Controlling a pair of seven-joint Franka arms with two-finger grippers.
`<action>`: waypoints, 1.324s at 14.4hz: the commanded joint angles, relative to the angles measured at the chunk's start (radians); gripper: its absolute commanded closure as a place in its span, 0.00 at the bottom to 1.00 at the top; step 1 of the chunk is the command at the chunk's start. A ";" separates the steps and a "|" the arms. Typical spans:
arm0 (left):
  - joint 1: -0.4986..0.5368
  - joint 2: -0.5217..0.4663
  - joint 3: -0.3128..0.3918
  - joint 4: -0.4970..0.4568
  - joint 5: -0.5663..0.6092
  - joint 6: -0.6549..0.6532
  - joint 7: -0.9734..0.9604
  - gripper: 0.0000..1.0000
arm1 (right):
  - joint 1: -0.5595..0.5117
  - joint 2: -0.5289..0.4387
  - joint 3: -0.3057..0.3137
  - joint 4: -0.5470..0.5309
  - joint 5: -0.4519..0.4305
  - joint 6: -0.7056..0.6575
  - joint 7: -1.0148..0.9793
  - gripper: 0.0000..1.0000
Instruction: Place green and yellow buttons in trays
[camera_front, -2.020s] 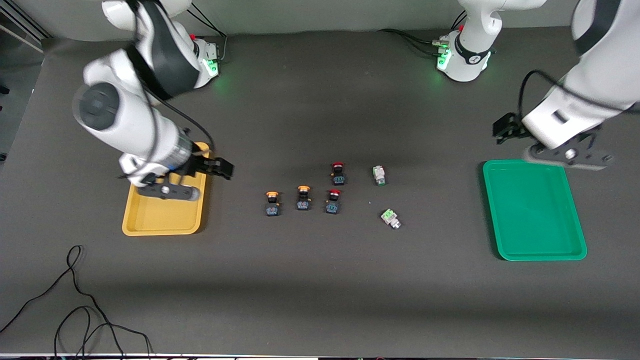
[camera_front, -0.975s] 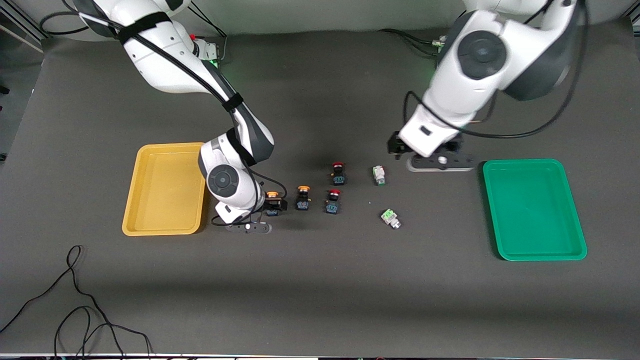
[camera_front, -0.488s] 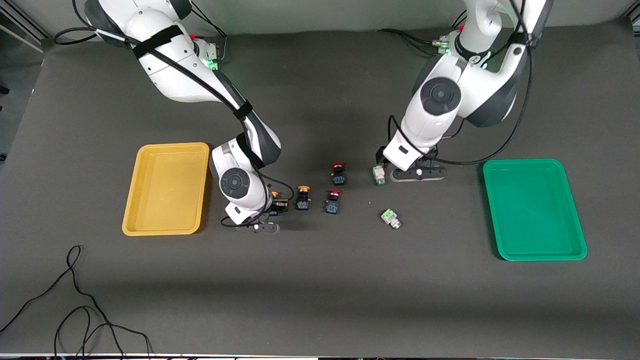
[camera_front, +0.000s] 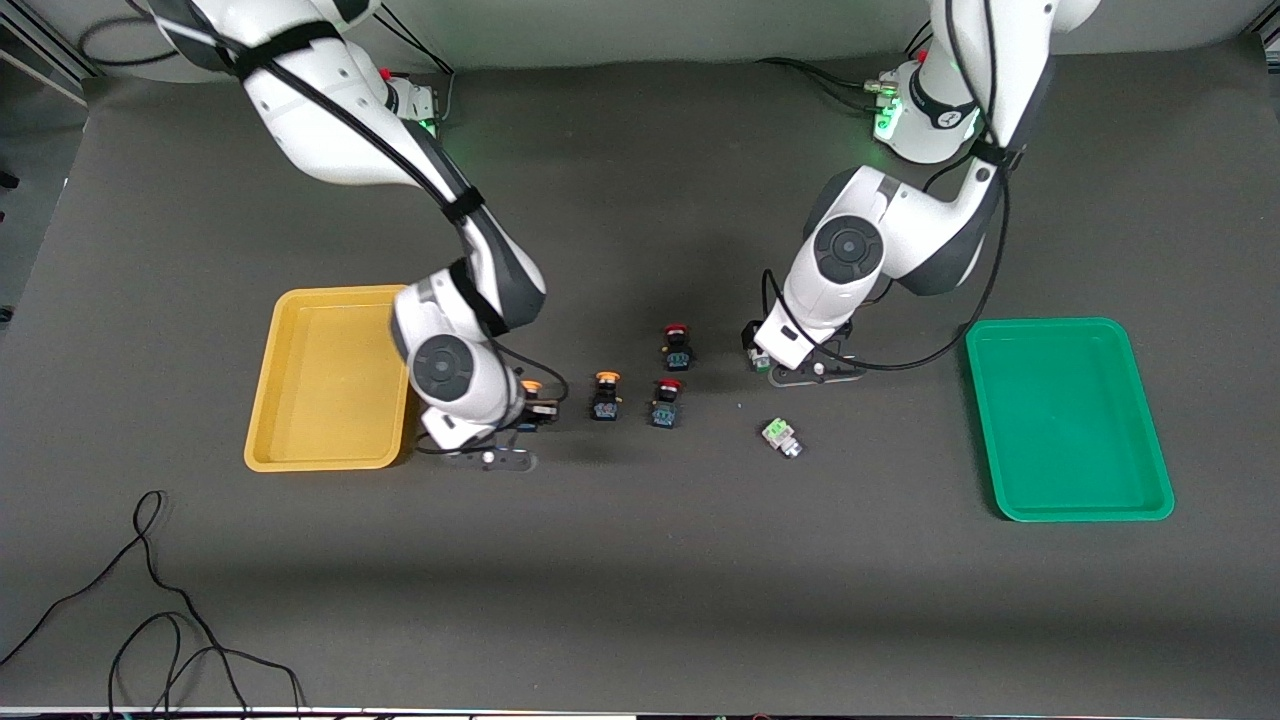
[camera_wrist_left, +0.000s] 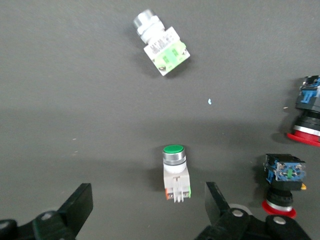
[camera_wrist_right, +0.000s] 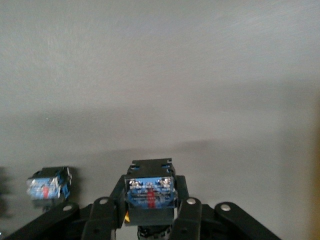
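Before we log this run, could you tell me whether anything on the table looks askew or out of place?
Only one pale green button lies askew, nearer the front camera than the other switches. Both trays are bare.

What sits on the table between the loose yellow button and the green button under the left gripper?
Front view: two red-capped switches lie between the yellow button and the green button framed by the open left gripper.

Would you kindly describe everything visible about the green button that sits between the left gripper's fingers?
The green button has a round green cap, a silver collar and a white blocky body with small orange and green terminals at its end. It looks like plastic with a metal ring. It lies on its side on the dark table, beside the red-capped switches. The left gripper is open, its fingers flanking the button's body end without touching it.
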 joint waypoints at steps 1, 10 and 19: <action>-0.048 0.026 0.009 -0.046 -0.005 0.112 -0.066 0.00 | 0.001 -0.175 -0.066 -0.032 0.002 -0.155 -0.006 1.00; -0.079 0.109 0.012 -0.091 0.018 0.264 -0.098 0.23 | 0.001 -0.283 -0.380 -0.091 0.005 -0.343 -0.562 1.00; -0.070 0.071 0.016 -0.088 0.018 0.220 -0.089 1.00 | 0.035 -0.193 -0.423 -0.532 0.016 0.274 -0.695 1.00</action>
